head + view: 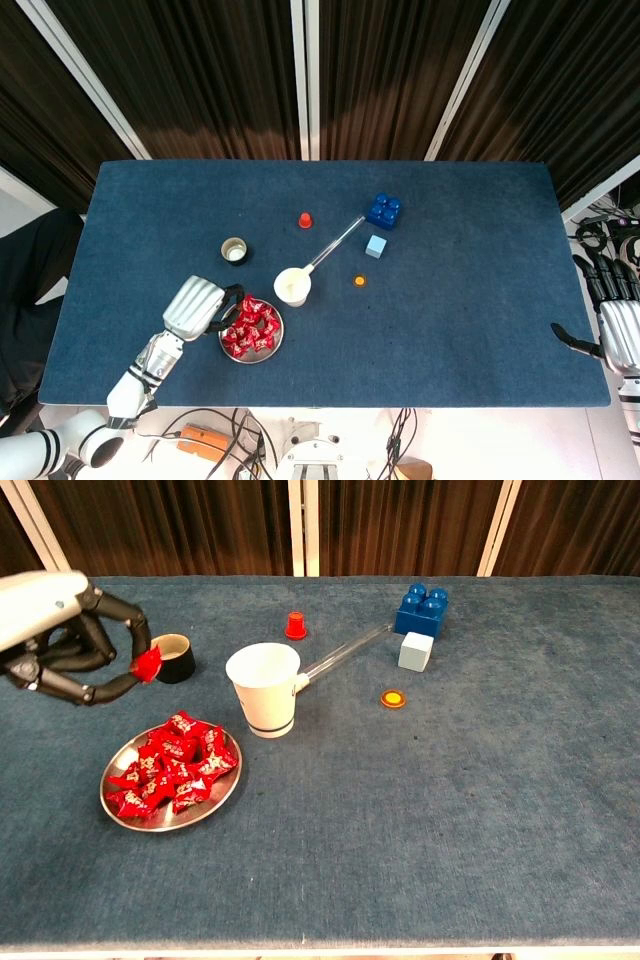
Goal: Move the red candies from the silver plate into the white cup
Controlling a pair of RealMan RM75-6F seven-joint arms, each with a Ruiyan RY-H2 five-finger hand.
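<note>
So closest to you there's the silver plate [122,815] near the front edge on the left side, with a pile of red candies [168,772] heaped on it, all crinkly wrappers touching each other. Just up from that, your left hand [62,630] is lifted above the table with one candy [148,663] pinched between thumb and fingertip, the other fingers curled round in a loop; from the head view the left hand [195,304] sits right at the plate's left rim [266,352], so the candy hangs near that rim, not over the cup. The white cup [265,688] stands upright just behind and to the right of the plate, apart from it, and its inside looks plain white from the chest view. A clear tube [343,651] runs diagonally from the cup's far side toward the blue brick [422,610], and it looks like its near end touches the cup. To the right of the cup there's a little orange disc [394,698], then a pale blue cube [415,651] just in front of the blue brick. Left of the cup is a short black pot [176,658], partly behind your pinched candy. Farther back is a small red cap [295,625]. Your right hand [615,325] hangs way off at the right table edge, holding nothing, fingers spread.
</note>
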